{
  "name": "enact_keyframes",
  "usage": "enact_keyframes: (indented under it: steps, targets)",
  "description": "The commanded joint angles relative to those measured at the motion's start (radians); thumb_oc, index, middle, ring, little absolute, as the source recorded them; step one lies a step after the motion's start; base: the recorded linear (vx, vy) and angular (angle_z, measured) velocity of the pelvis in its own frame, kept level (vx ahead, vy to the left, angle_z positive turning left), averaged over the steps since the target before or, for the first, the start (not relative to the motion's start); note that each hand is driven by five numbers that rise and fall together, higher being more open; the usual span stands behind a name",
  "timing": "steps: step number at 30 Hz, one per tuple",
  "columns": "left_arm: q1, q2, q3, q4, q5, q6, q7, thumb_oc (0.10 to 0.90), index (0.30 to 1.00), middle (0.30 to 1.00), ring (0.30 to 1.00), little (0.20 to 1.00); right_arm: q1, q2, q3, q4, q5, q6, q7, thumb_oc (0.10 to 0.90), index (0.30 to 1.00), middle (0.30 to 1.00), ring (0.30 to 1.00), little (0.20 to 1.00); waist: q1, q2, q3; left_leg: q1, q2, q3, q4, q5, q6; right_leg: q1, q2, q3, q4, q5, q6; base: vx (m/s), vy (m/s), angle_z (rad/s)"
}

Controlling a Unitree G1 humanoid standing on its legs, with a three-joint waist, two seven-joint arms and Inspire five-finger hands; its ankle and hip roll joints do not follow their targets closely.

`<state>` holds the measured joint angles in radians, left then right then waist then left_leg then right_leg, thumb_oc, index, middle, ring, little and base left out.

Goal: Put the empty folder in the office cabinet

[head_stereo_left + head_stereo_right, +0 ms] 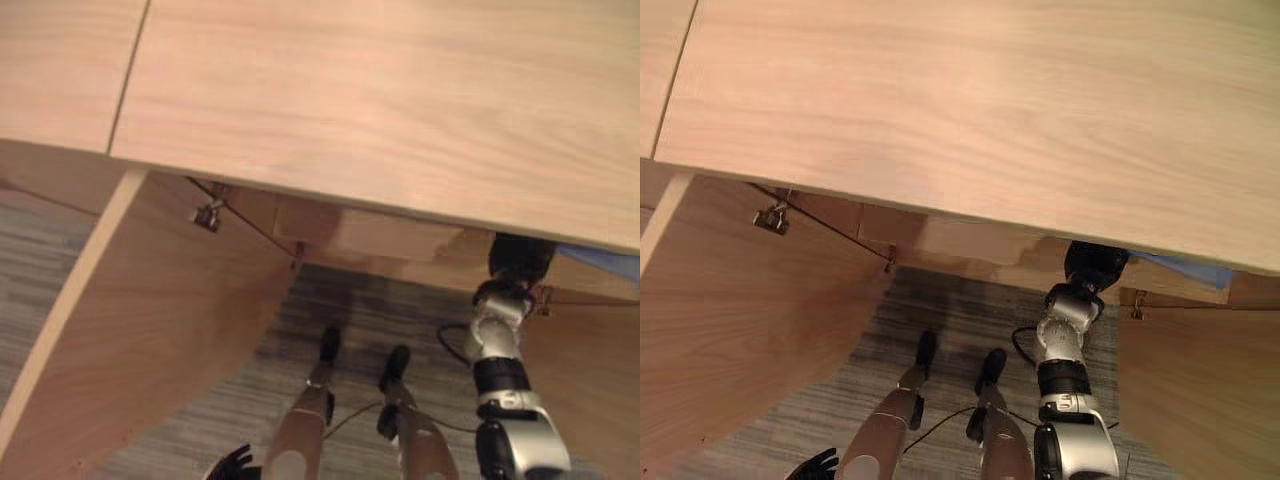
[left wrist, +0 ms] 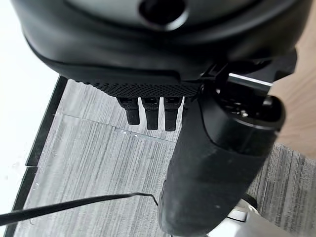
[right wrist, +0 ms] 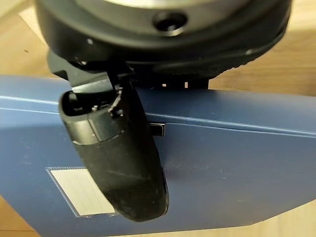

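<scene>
A blue folder [image 3: 237, 168] with a clear label pocket [image 3: 81, 190] fills the right wrist view; my right hand [image 3: 118, 163] has its thumb pressed across the folder's face, with the fingers tucked behind its edge. From the head views, my right hand [image 1: 520, 258] reaches in under the top of the light wooden office cabinet [image 1: 380, 100]. A blue strip of the folder [image 1: 600, 262] peeks out just under the cabinet top, inside the opening. My left hand [image 1: 232, 465] hangs low by my side, its fingers [image 2: 150, 116] relaxed and holding nothing.
The cabinet's left door [image 1: 150, 330] stands swung open toward me, with a metal hinge [image 1: 208, 215] at its top. The right door [image 1: 590, 390] is open too. Grey striped carpet [image 1: 330, 330] lies between the doors.
</scene>
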<state>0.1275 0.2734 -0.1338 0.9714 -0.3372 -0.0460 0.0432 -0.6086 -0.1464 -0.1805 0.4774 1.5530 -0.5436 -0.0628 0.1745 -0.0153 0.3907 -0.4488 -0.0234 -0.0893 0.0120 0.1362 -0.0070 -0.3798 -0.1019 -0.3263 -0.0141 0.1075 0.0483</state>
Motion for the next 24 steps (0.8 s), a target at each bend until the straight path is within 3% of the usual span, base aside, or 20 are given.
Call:
enact_keyframes:
  steps: [1, 14, 24]
  targets:
    - [0.076, 0.084, -0.029, -0.010, 0.030, -0.008, 0.043, 0.800, 0.900, 0.900, 0.900, 0.900, -0.072, -0.115, 0.017, -0.106, -0.043, -0.074, 0.028, 0.400, 0.300, 0.300, 0.300, 0.300, 0.010, -0.025, -0.042, 0.016, -0.039, -0.043, 0.069, -0.155, 0.018, -0.027, -0.022, -0.027, 0.018, -0.029, 0.058, -0.08, -0.034, 0.02]
    - [0.080, 0.189, -0.090, -0.166, -0.002, -0.020, 0.065, 0.800, 0.900, 0.900, 0.900, 0.900, -0.489, -0.396, 0.104, 0.150, -0.045, -0.068, -0.089, 0.400, 0.300, 0.300, 0.300, 0.300, 0.057, 0.014, 0.044, -0.124, -0.048, -0.075, 0.050, -0.100, 0.009, -0.178, -0.023, -0.046, 0.036, -0.009, 0.064, -0.07, -0.019, 0.04]
    - [0.064, 0.191, -0.129, -0.191, -0.020, -0.016, 0.093, 0.800, 0.900, 0.900, 0.900, 0.900, -0.553, -0.449, 0.129, 0.133, -0.052, -0.104, -0.129, 0.400, 0.300, 0.300, 0.300, 0.300, 0.045, 0.050, 0.097, -0.189, -0.063, -0.081, 0.063, -0.095, 0.010, -0.252, -0.033, -0.038, 0.065, -0.010, 0.064, -0.03, 0.013, 0.00]
